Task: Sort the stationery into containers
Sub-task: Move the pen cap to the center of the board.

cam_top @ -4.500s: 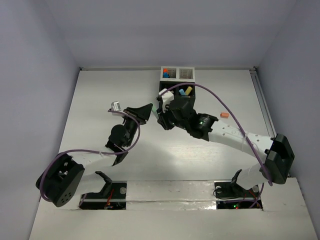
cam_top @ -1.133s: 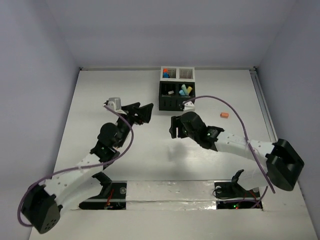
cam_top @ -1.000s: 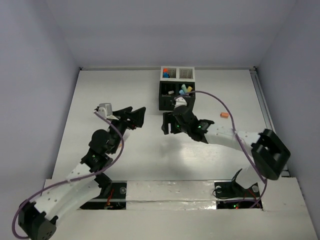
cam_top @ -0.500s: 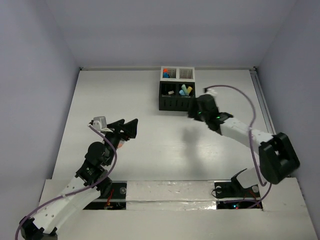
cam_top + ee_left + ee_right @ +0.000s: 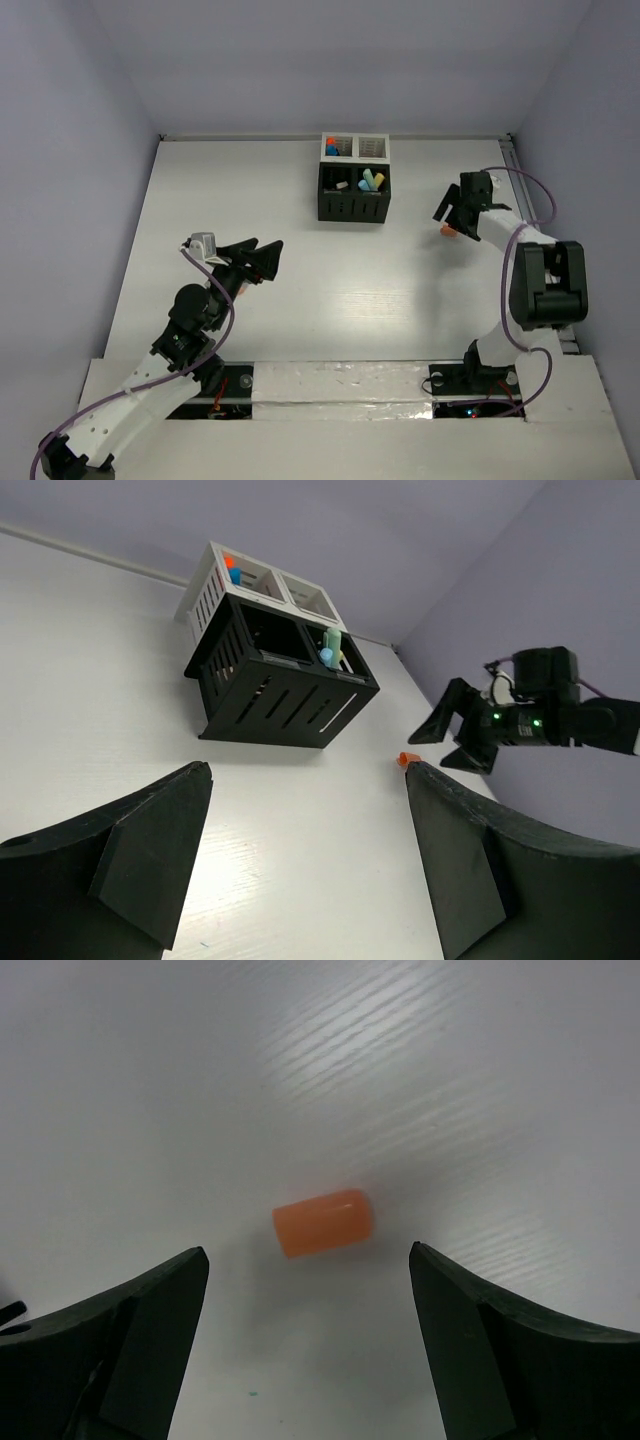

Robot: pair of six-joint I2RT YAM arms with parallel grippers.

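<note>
A small orange stub [image 5: 323, 1222] of stationery lies alone on the white table, also seen as the orange stub [image 5: 448, 232] at the right in the top view. My right gripper [image 5: 308, 1252] hangs open just over it, a finger on each side, touching nothing. The containers stand at the back centre: a black part [image 5: 352, 205] joined to a white part [image 5: 372, 146]. Pastel highlighters [image 5: 372, 181] stick out of the black part, orange and blue caps [image 5: 331, 149] out of the white. My left gripper [image 5: 262, 250] is open and empty, far to the left.
In the left wrist view the black organizer [image 5: 280, 680] stands ahead, with the right gripper [image 5: 455, 735] and the orange stub [image 5: 403, 760] beyond. A raised rail [image 5: 520, 190] runs along the table's right edge, close to the right arm. Lilac walls enclose the table.
My right arm has swung from beside the organizer out to the right, over the orange stub, and its jaws now stand wider. The left arm has drawn back toward the near left.
</note>
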